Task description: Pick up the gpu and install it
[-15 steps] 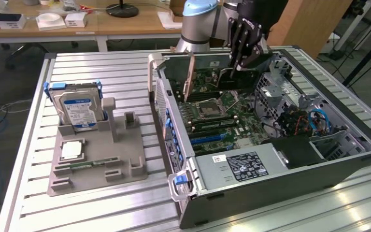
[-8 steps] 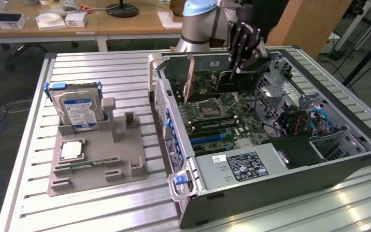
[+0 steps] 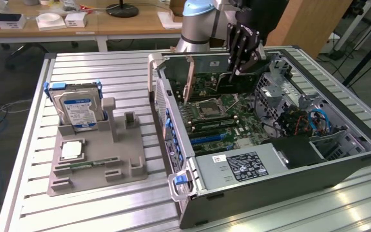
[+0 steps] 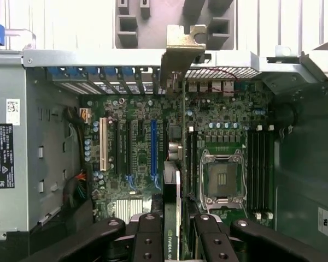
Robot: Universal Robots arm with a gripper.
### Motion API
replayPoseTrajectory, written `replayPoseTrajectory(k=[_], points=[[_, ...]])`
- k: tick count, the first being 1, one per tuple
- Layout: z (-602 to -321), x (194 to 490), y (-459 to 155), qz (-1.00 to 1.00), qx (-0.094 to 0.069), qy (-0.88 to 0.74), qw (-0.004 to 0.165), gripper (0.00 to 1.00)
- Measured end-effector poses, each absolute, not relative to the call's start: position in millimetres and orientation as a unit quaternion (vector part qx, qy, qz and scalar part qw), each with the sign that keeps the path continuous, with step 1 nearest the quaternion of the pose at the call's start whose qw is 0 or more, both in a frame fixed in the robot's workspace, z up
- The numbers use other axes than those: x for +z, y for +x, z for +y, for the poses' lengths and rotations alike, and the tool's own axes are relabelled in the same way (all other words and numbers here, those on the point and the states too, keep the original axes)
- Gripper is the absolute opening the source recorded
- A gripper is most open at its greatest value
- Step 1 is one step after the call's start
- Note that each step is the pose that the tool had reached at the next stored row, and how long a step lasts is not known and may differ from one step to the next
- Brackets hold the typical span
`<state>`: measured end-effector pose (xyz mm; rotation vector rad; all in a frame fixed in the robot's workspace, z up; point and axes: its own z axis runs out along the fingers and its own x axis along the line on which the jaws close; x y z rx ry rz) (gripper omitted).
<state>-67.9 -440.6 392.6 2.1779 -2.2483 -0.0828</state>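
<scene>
The gpu [image 3: 206,65] stands on edge over the motherboard [image 3: 237,123] of the open computer case [image 3: 340,164]. My gripper [image 3: 245,50] is shut on its far end, with black fingers [image 3: 237,41] on both faces. The card's metal bracket [image 3: 189,79] sits by the case's rear slot wall [image 3: 161,89]. In the wrist view I look down the gpu's thin edge [image 4: 172,218], with my gripper [image 4: 175,243] clamped on either side of it. The bracket [image 4: 183,46] reaches the rear slot rail, just beside the blue slot [image 4: 153,147]. Whether the card touches a slot cannot be told.
A silver hard drive [image 3: 76,108] stands in a grey holder [image 3: 98,159] on the slatted table, with a memory stick [image 3: 85,165] and a chip [image 3: 71,150] lying in it. Inside the case are the power supply [image 3: 243,166], the processor socket [image 4: 221,177] and blue cables [image 3: 318,121].
</scene>
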Motion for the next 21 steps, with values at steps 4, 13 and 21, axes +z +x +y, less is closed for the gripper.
replayPoseTrajectory(k=[4,13,21], points=[[-441.8,385.5,-67.9,-0.721,-0.026,0.693,0.005,0.26],[-443.8,369.1,-68.3,-0.739,-0.026,0.673,0.004,0.26],[-443.8,354.6,-68.3,-0.754,-0.026,0.656,0.004,0.26]])
